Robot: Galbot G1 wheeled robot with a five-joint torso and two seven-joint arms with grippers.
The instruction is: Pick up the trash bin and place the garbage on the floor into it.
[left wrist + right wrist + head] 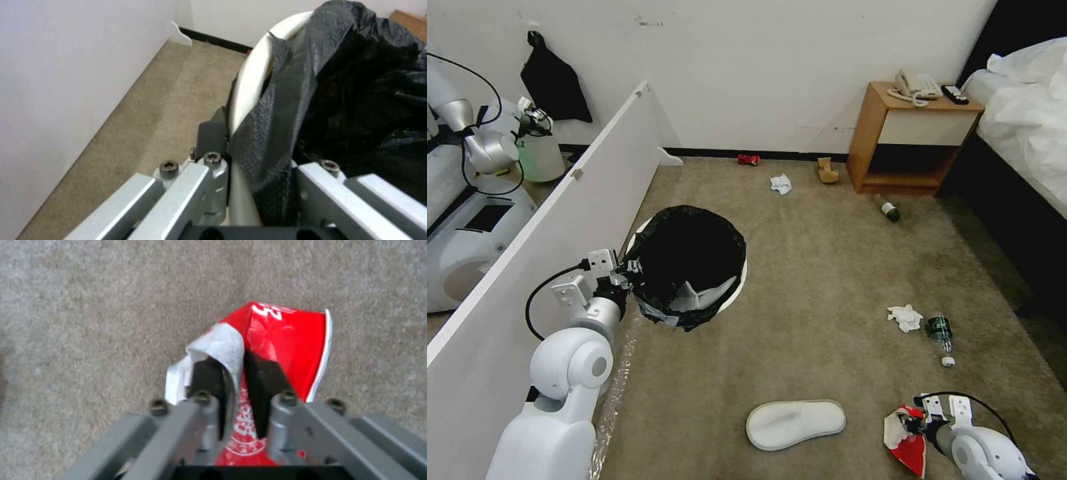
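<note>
My left gripper (627,272) clamps the rim of the white plastic, black-bagged trash bin (688,267), holding it above the beige carpet (814,280) as a ready target; my right gripper (233,386) pinches the crumpled red-white wrapper (285,340) low beside me.

A beige-brown carpeted floor (827,280) is shown, edged by a black skirting strip along the far wall. Litter is scattered across it: a white slipper (796,423) near the front, a crumpled white tissue (905,317) just beside a plastic bottle (940,331) to the right, and another bottle (888,209) by a wooden nightstand (912,140). Near the far wall, a crushed red can (748,159), a white tissue (781,184) and tan crumpled paper (827,171) are seen.
</note>
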